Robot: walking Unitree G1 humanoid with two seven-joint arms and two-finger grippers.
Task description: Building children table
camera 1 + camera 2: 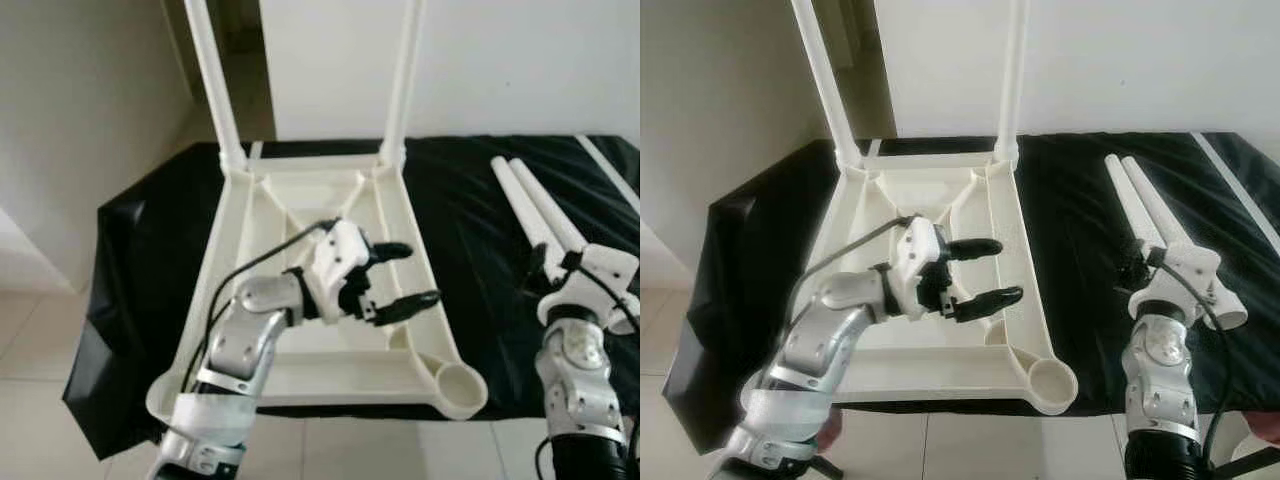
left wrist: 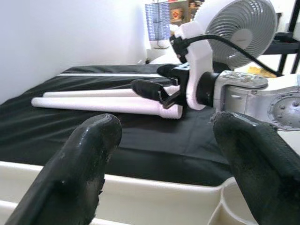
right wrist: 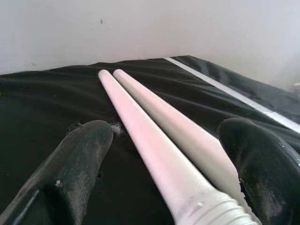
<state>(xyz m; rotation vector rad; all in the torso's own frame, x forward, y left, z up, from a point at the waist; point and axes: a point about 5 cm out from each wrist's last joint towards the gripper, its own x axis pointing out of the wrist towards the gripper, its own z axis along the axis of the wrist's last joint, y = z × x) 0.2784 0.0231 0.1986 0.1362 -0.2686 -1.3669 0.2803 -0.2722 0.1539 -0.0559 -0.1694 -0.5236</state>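
Straddling the two loose legs [image 3: 154,140] with the right tool [image 3: 164,164], fingers spread wide on either side of the pair, nothing gripped yet; legs lying side by side between the fingers on the black cloth [image 1: 480,220] over the bench, threaded end of the nearer one closest to the wrist. Hovering the left tool [image 1: 392,278] above the upturned tabletop [image 1: 300,200], fingers well apart, holding nothing, pointing across toward the right tool.

Judging the step in hand as picking up one leg for the vacant corner socket [image 1: 458,381], just below and beyond the left tool's fingertips. For doing it well: shifting the right tool sideways so only one leg sits between the fingers, since closing on both would likely pinch them unevenly and let one roll away; gripping near the threaded end, probably giving better control when aiming at the socket; lowering until the fingers [image 3: 77,164] nearly touch the cloth before closing. Steadying the tabletop with the left tool while the leg goes in, as light plastic will probably slide on the cloth.

Two legs [image 1: 222,90] already standing upright in the far corner sockets, beyond the left tool. Near right socket empty, a round open cup; near left corner hidden behind the left arm.
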